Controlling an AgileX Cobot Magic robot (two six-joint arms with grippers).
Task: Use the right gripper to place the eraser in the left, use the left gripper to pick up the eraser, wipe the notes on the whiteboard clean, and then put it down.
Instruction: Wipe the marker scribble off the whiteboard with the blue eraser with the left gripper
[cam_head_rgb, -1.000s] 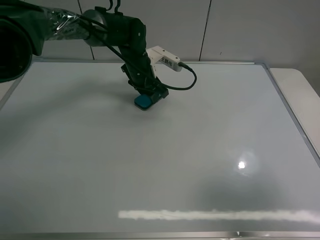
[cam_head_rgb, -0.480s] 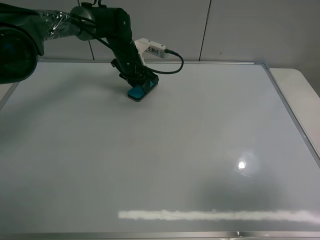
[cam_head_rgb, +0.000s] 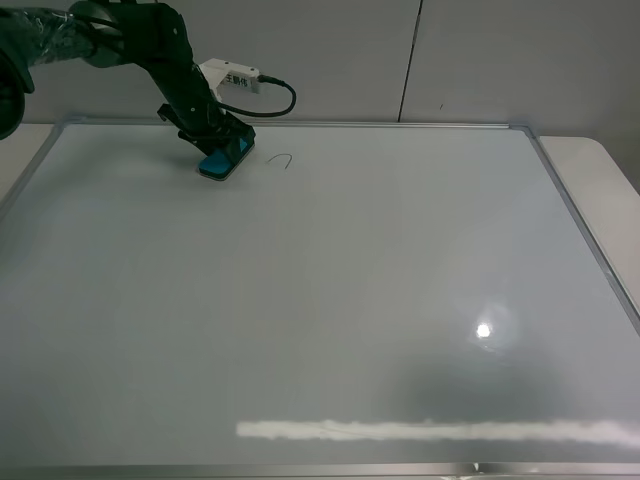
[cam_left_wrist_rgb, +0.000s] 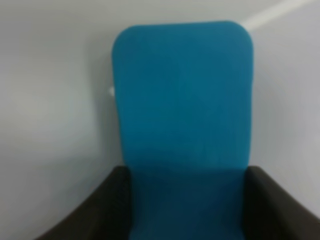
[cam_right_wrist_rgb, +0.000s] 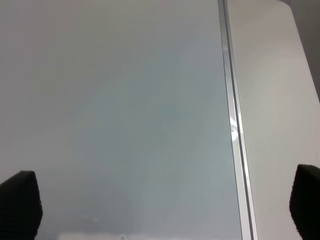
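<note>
Cool, even overhead light. Glossy whiteboard (cam_head_rgb: 330, 260): point glare near right, pale reflected streak along near edge, soft shadow between. Left wrist view blurred, eraser (cam_left_wrist_rgb: 182, 100) out of focus.

Whiteboard (cam_head_rgb: 330, 300): lies flat on the tabletop (cam_head_rgb: 598, 175), which shows along its right edge.
Eraser (cam_head_rgb: 214, 167): on the board, far left, under the left hand (cam_head_rgb: 218, 157).
Notes (cam_head_rgb: 283, 159): just right of the eraser, apart from it.
Right hand (cam_right_wrist_rgb: 162, 205): above the board's right edge.
</note>
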